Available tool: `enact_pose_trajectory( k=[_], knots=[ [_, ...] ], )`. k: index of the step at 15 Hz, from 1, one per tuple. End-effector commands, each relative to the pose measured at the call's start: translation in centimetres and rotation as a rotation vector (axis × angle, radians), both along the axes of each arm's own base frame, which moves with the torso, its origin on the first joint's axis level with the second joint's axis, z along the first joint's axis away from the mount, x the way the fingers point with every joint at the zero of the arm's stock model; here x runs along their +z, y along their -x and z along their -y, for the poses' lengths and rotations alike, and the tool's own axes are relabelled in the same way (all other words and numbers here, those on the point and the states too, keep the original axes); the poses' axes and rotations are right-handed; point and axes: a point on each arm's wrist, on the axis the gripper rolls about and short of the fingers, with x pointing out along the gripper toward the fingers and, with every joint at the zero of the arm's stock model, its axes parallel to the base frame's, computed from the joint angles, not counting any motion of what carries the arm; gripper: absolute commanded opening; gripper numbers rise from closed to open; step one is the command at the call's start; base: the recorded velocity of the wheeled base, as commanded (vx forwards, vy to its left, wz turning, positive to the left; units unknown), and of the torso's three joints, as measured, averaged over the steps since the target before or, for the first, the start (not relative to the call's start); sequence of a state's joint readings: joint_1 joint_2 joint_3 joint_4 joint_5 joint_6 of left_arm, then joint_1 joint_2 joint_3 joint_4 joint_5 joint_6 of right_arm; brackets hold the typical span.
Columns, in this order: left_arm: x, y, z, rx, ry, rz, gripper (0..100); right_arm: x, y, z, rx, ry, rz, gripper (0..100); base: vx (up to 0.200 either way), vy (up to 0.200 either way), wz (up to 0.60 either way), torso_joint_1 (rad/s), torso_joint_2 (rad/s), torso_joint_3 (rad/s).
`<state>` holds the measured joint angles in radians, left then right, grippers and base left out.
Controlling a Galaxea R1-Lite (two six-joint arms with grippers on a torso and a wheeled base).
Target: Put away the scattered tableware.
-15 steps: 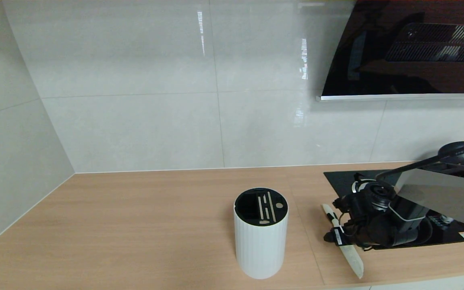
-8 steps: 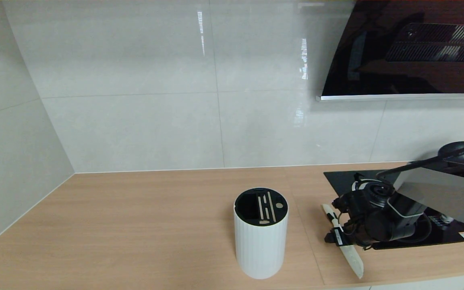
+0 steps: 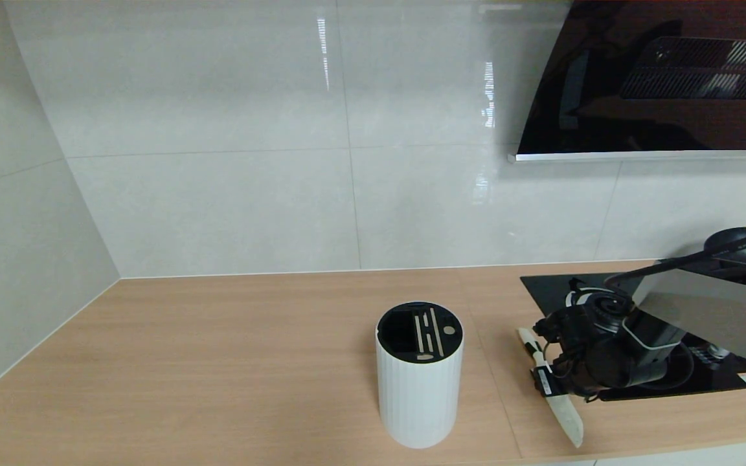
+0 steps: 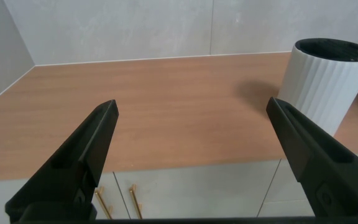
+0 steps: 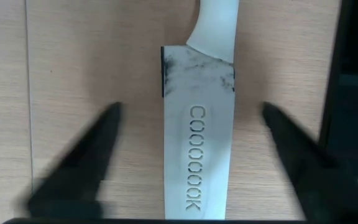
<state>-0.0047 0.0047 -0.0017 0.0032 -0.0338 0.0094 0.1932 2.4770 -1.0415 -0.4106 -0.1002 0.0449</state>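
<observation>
The tabletop (image 3: pixel 217 362) is of light wood and meets a wall (image 3: pixel 217 162) of pale tiles at the back and on the left. A black cooktop (image 3: pixel 551 291) is set into the tabletop on the right, and a dark range hood (image 3: pixel 651 77) hangs on the wall above it. A white ribbed holder (image 3: pixel 419 388) stands upright near the front edge. Its black top has one wide opening, some narrow slots and a small round hole.

The knife (image 3: pixel 567 421) lies flat on the wood, to the right of the holder and apart from it, just beside the left edge of the cooktop. Its long axis runs from back to front. The pale handle is toward the wall, and the tip points to the front edge and a little to the right. The blade is white with grey marbling near the handle.

The right claw (image 5: pixel 189 112) hangs over the knife where the handle joins the blade. Its fingers are apart, one on each side of the blade, and they do not clamp it. The right arm covers part of the handle in the head view.

The left claw (image 4: pixel 191 106) is in front of the tabletop edge, with its fingers wide apart and nothing between them. The holder is beyond it.
</observation>
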Motion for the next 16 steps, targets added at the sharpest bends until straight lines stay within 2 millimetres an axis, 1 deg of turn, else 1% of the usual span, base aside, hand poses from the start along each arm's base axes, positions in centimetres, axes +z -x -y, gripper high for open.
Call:
enact_pose_trajectory(
  k=[1,6,9,11,12,14,16],
  knots=[
    [0.0,0.0,0.0,0.000,0.000,-0.002,100,0.2,0.1,-0.2,0.011,0.002,0.003,0,0.000,0.000,0.00,0.000,0.00,0.000],
    [0.0,0.0,0.0,0.000,0.000,-0.002,100,0.1,0.2,-0.2,0.013,0.005,0.000,0,0.000,0.000,0.00,0.000,0.00,0.000],
    [0.0,0.0,0.0,0.000,-0.001,0.000,100,0.4,0.1,-0.1,-0.010,0.024,0.019,0,0.000,0.000,0.00,0.000,0.00,0.000],
    [0.0,0.0,0.0,0.000,-0.001,0.000,100,2.0,-0.1,-0.1,-0.038,0.035,0.065,0,0.000,0.000,0.00,0.000,0.00,0.000],
    [0.0,0.0,0.0,0.000,-0.003,0.000,100,3.3,-0.1,-0.1,-0.055,0.017,0.094,0,0.000,0.000,0.00,0.000,0.00,0.000],
    [0.0,0.0,0.0,0.000,-0.003,-0.001,100,5.1,0.1,-0.5,-0.060,-0.003,0.133,0,0.000,0.000,0.00,0.000,0.00,0.000],
    [0.1,0.0,0.0,0.002,0.000,0.006,100,6.4,0.1,-0.6,-0.057,-0.012,0.166,0,0.000,0.000,0.00,0.000,0.00,0.000]
  ],
)
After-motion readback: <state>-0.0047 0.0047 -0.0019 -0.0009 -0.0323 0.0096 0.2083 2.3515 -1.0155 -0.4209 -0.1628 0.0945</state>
